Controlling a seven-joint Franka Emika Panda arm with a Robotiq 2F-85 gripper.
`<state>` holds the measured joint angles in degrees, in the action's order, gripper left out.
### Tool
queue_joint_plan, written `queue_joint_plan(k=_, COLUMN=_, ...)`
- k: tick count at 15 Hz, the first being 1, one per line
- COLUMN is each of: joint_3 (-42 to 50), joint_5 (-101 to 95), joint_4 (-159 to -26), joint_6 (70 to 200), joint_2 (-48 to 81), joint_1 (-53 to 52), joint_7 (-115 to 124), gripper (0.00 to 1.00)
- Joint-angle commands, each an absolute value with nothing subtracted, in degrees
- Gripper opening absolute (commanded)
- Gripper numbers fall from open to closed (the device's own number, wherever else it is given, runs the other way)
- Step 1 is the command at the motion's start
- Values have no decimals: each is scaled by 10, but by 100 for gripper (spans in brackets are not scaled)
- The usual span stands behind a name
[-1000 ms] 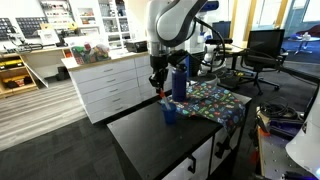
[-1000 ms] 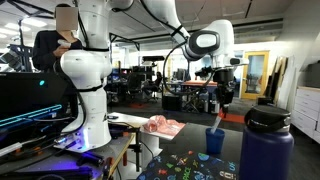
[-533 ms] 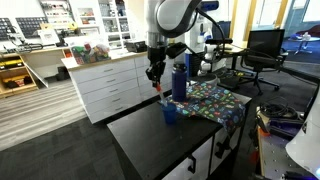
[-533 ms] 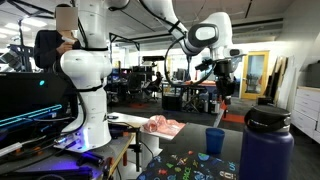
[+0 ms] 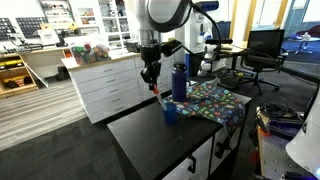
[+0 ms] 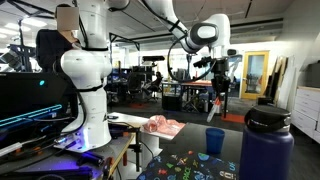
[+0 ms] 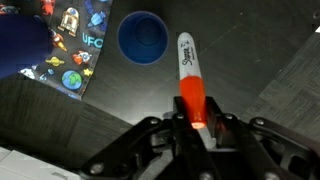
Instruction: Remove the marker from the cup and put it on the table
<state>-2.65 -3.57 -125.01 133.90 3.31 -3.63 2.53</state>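
My gripper is shut on the marker, a red-orange stick with a white barrel and pale tip, and holds it aslant in the air above the table. The marker hangs below the gripper in both exterior views. The small blue cup stands empty on the black table, to the left of the marker in the wrist view. It also shows in both exterior views. The gripper is up and to the left of the cup.
A tall dark blue bottle stands on a patterned cloth beside the cup; it looms in the foreground of an exterior view. White drawer cabinets stand behind the table. The table's front edge is near.
The gripper has carried the marker further up and sideways away from the cup, clear of its rim. The cup and bottle have not moved.
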Motion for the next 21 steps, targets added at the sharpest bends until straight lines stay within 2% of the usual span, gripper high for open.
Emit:
queue_joint_plan(k=1, joint_3=-42, joint_5=-6, joint_4=-1227, joint_6=1273, joint_2=54, joint_1=-45, joint_7=12, gripper=7)
queue_joint_plan(k=10, joint_3=-55, joint_5=0, joint_4=-1187, joint_6=1191, joint_2=146, joint_1=-54, joint_7=7, gripper=7)
queue_joint_plan(k=20, joint_3=-61, joint_5=7, joint_4=-1146, joint_6=1194, joint_2=230, joint_1=-51, joint_7=-36, gripper=7)
queue_joint_plan(k=21, joint_3=-61, joint_5=6, joint_4=-1144, joint_6=1195, joint_2=232, joint_1=-51, joint_7=-38, gripper=16)
